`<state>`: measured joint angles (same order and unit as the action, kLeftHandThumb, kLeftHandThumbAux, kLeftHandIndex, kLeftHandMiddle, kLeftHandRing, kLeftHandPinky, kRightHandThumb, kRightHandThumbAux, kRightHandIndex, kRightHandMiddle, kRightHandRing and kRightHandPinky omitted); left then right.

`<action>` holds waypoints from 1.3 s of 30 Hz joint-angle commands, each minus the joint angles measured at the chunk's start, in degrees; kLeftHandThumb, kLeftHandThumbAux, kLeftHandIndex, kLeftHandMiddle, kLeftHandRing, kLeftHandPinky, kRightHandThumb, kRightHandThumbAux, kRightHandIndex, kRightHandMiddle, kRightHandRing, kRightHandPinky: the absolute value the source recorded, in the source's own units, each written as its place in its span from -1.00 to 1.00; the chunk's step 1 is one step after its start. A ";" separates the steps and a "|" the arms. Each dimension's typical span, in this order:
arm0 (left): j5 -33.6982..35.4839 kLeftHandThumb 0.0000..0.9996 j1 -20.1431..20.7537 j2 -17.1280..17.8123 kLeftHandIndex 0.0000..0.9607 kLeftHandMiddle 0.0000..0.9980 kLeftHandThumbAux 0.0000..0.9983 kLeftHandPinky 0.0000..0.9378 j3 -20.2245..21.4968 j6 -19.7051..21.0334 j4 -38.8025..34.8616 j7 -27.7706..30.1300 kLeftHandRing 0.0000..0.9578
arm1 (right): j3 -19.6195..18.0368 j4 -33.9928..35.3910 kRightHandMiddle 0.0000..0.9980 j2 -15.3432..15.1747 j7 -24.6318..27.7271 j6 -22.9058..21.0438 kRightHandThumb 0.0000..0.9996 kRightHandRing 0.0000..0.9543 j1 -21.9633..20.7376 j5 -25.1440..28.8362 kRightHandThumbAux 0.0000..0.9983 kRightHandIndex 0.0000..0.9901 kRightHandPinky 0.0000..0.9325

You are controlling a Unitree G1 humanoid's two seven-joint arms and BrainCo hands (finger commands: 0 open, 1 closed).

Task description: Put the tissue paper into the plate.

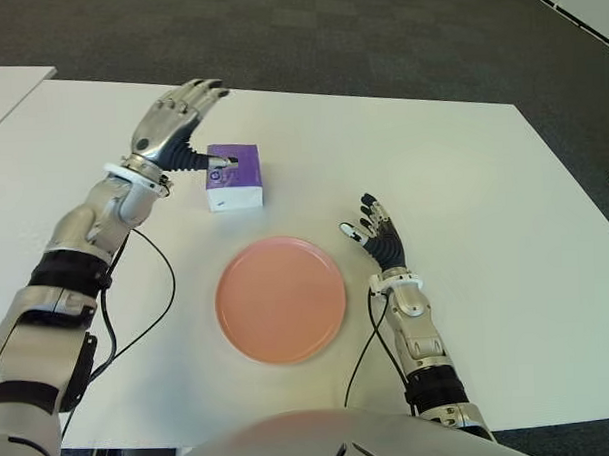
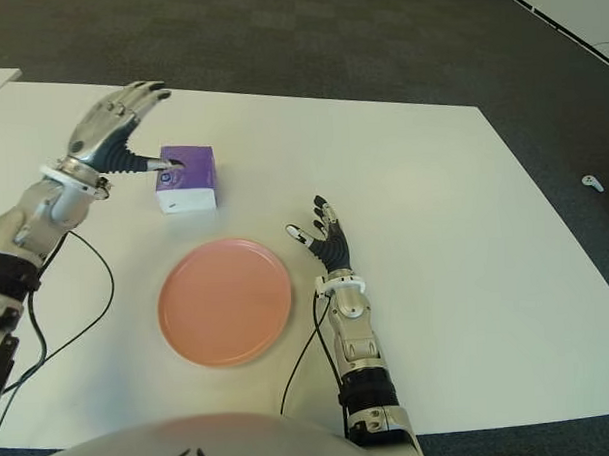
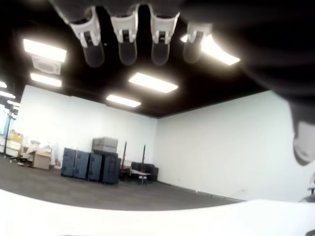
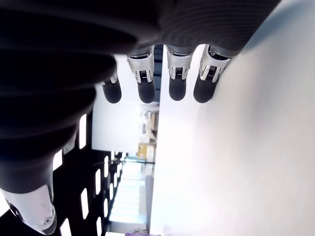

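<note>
Plate (image 1: 281, 300), pink, sits nearest me at table centre. My right hand (image 1: 374, 233) shows just right of it, fingers spread, holding nothing. Farther left, purple tissue box (image 1: 233, 177), long axis near-far. My left hand (image 1: 177, 124) is on its left, thumb hovering above the top, not grasping it. Label unreadable.

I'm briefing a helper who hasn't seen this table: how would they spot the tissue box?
On the white table, find the round pink plate. Just beyond it, toward the robot's left, sits the tissue box, with the open left hand at it. It is the only purple, boxy thing there.
</note>
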<state>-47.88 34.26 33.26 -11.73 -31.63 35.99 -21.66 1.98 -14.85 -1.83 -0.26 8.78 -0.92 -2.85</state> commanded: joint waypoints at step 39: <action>-10.68 -0.96 15.09 -1.69 -1.00 -1.00 -0.26 -1.00 -24.31 4.51 25.69 -14.78 -1.00 | 0.81 -6.15 -1.00 0.27 0.73 -2.63 -1.00 -1.00 2.15 -0.50 0.36 -1.00 -1.00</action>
<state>-58.59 48.87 31.67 -35.05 -26.95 61.07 -36.98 1.94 -16.99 -1.96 -0.34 10.23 -2.30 -3.08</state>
